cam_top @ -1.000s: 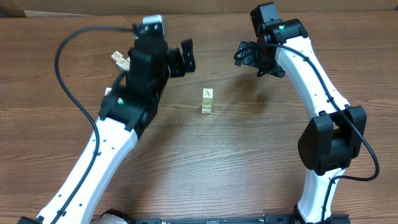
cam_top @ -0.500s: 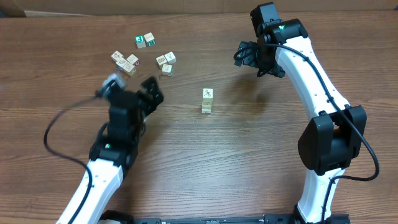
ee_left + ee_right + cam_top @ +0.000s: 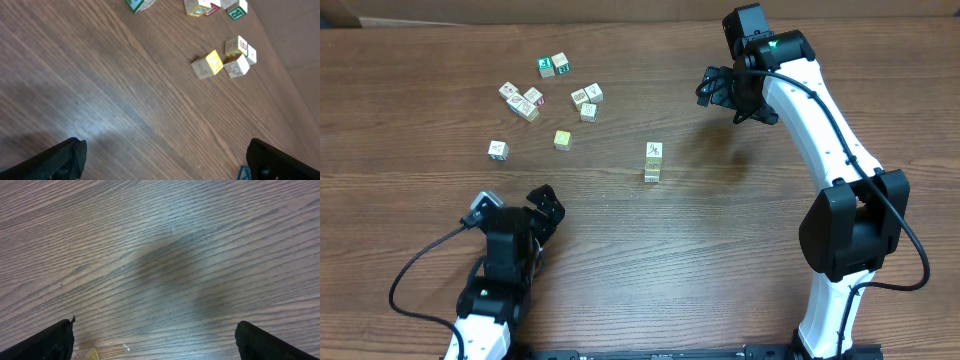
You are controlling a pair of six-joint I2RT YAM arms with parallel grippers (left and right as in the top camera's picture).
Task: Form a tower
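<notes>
Looking down from overhead, I see the tower (image 3: 653,162) upright in the middle of the desk (image 3: 720,250), with loose cubes (image 3: 561,139) scattered toward its ten o'clock. I judge I'm between picks, and the next move is drawing the left arm back to rest. The left tool (image 3: 540,203) sits at the tower's eight o'clock and the right tool (image 3: 720,88) at one o'clock, both gaping and empty. Left wrist: jaws wide over bare wood, cubes at one o'clock. Right wrist: jaws wide, gripping nothing.
</notes>
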